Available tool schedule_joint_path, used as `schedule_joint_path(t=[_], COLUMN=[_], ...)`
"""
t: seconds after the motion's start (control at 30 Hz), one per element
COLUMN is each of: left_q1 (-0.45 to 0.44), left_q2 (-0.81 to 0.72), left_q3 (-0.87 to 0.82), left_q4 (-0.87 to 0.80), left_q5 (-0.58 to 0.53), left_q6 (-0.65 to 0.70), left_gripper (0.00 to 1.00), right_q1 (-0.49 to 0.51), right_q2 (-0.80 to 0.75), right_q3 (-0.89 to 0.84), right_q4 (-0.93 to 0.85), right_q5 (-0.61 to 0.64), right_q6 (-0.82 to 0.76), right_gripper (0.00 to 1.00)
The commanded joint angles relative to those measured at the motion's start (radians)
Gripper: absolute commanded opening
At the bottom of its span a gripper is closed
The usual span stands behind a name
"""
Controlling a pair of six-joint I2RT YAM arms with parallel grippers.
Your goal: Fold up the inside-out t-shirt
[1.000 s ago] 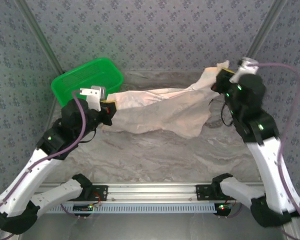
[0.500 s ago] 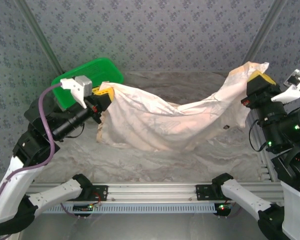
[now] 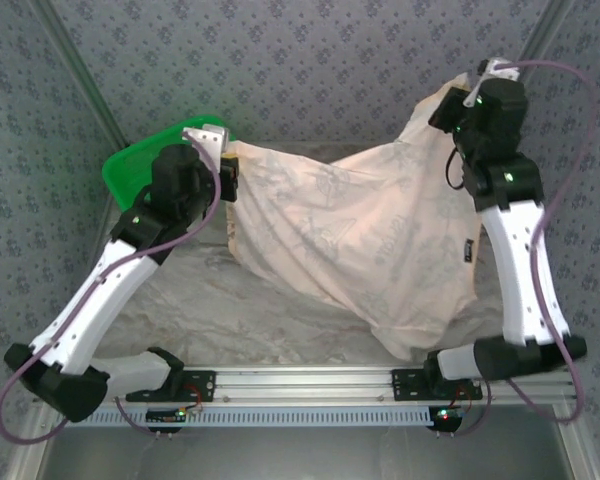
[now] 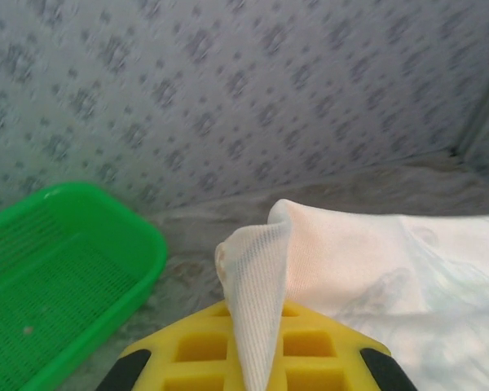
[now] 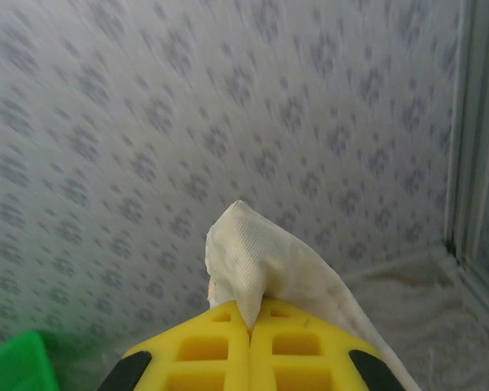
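1. Left arm bent at the elbow, forearm angled up. Left gripper (image 3: 227, 178) raised just right of the green basket (image 3: 130, 172) and clenched on a corner of the t-shirt (image 3: 360, 230). In the wrist view, cloth fold pinched between the yellow pads (image 4: 197, 349).
2. Right arm stretched steeply upward, well right of the basket. Right gripper (image 3: 448, 108) higher than the left and clamped on another corner, cloth tuft poking above the closed pads.
3. T-shirt hung as a slanted sheet between both grippers, right of the basket. Faint print visible. Lowest edge swung out above the table (image 3: 185, 300).
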Motion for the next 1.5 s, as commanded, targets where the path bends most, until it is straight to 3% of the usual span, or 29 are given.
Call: schedule_joint_path(t=[0.0,0.23,0.43,0.53,0.63,0.73,0.97,1.03,1.13,1.3,1.47], left_q1=[0.004,-0.022,-0.143,-0.179,-0.181,-0.181,-0.174,-0.168,-0.167,-0.168,-0.169], left_q2=[-0.038,-0.216,-0.386,-0.403,-0.386,-0.331,-0.153,-0.138,-0.161,-0.257,-0.382], left_q3=[0.008,0.019,-0.035,-0.026,-0.025,0.001,0.151,0.162,0.15,0.107,0.016], left_q4=[0.093,0.087,0.128,0.149,0.157,0.12,0.007,0.012,0.026,-0.037,-0.023], left_q5=[0.069,0.272,0.393,0.453,0.355,0.118,-0.206,-0.176,-0.044,0.175,0.315], left_q6=[0.004,0.022,0.094,0.114,0.135,0.141,0.149,0.174,0.176,0.171,0.165], left_gripper=[0.0,0.0,0.0,0.0,0.0,0.0,0.0,0.0,0.0,0.0,0.0], right_q1=[-0.016,-0.01,0.027,0.028,0.028,0.028,0.021,0.021,0.02,0.022,0.025], right_q2=[-0.031,-0.287,-0.523,-0.598,-0.576,-0.517,-0.298,-0.24,-0.235,-0.365,-0.515], right_q3=[0.054,-0.038,-0.099,-0.149,-0.138,-0.129,-0.015,0.061,0.085,0.009,-0.052], right_q4=[-0.012,0.024,0.088,0.141,0.097,0.056,0.005,-0.038,-0.048,-0.067,-0.1], right_q5=[-0.078,-0.188,-0.312,-0.303,-0.246,-0.16,-0.044,-0.05,-0.072,-0.101,-0.215], right_q6=[0.011,0.003,0.002,0.014,0.015,0.04,0.018,0.01,0.006,-0.006,-0.024], right_gripper=[0.0,0.0,0.0,0.0,0.0,0.0,0.0,0.0,0.0,0.0,0.0])
